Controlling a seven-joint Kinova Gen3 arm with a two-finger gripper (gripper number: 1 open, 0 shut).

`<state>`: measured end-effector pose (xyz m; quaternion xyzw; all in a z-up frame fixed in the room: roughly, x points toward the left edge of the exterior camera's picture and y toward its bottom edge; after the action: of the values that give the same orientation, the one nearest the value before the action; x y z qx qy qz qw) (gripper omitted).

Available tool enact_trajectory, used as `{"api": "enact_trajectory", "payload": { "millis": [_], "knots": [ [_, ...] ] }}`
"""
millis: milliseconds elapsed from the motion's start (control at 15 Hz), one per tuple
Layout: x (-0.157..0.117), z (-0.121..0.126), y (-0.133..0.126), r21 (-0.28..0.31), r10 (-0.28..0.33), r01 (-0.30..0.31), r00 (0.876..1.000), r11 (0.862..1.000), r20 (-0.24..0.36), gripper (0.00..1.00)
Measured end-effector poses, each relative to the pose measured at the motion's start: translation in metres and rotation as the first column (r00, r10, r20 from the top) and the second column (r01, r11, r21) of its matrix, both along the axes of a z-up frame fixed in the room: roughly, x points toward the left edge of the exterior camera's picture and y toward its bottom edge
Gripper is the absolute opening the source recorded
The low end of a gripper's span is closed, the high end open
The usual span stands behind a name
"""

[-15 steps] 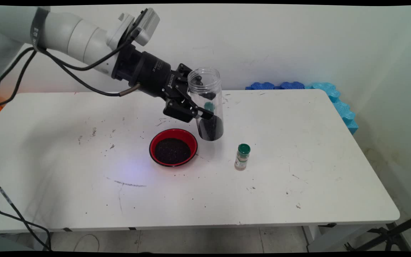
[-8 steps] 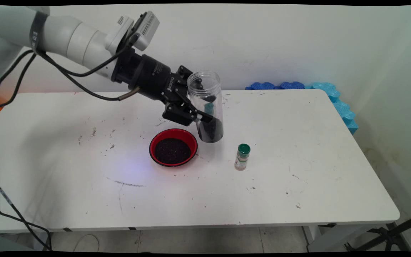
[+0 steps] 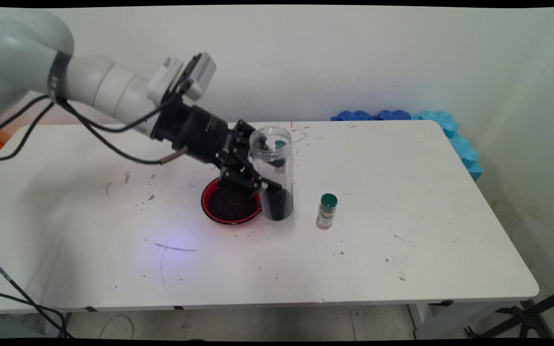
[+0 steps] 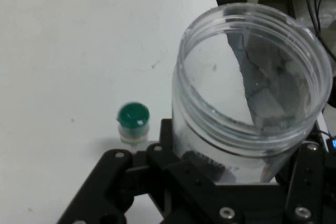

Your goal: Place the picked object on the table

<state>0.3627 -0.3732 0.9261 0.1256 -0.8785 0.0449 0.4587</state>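
Note:
My gripper (image 3: 265,180) is shut on a clear plastic jar (image 3: 273,168) that is upright, its open mouth up and dark grains filling its bottom third. The jar's base is well above the table, near a red bowl (image 3: 231,205) of the same dark grains. My fingers partly cover the bowl's far rim. In the hand view the jar (image 4: 252,93) fills the right half, held between the black linkage of my gripper (image 4: 231,192). A small spice bottle with a green cap (image 3: 326,211) stands to the jar's right, and the spice bottle (image 4: 133,123) shows left of the jar in the hand view.
Dark specks and smudges are scattered over the white table (image 3: 402,216). Blue foam pieces (image 3: 402,116) lie along the far right edge by the wall. Black cables hang from the arm at the left.
The gripper has come down a little with the jar, still well above the table near the red bowl, shifting slightly left. Bowl and spice bottle have not moved.

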Motion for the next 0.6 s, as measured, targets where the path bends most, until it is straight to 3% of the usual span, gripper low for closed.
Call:
{"api": "enact_trajectory", "payload": {
  "millis": [600],
  "knots": [
    [-0.014, -0.059, 0.015, 0.038, 0.012, -0.013, 1.000, 0.999, 0.025, 0.00]
  ]
}}
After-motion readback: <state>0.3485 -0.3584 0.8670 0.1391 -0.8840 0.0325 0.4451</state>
